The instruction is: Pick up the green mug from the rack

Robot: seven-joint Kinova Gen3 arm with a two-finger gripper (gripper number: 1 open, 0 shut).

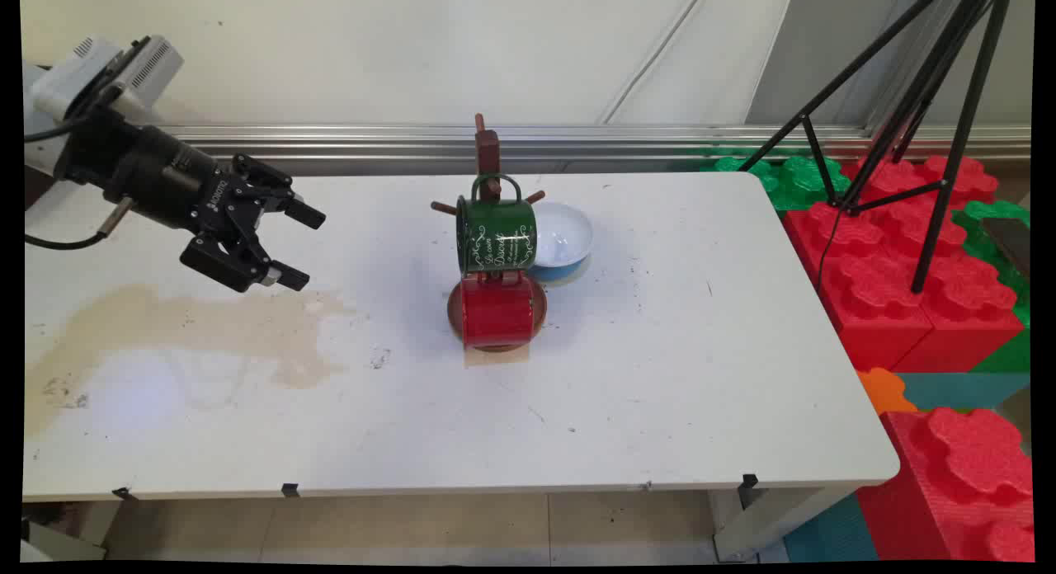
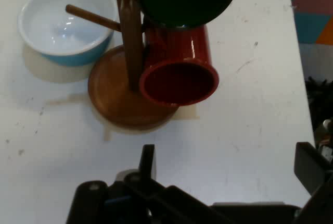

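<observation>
A wooden mug tree (image 1: 487, 157) stands mid-worktop (image 1: 676, 376), a green mug (image 1: 496, 236) hung above a red mug (image 1: 497, 312), with a blue bowl (image 1: 563, 239) just right of it. The hand (image 1: 295, 246) hovers well left, fingers spread, holding nothing.

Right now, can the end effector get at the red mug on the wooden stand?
Probably yes. The open end effector hovers left of the red mug, with bare table between them. The green mug hangs just above it, so clearance is tight.
</observation>
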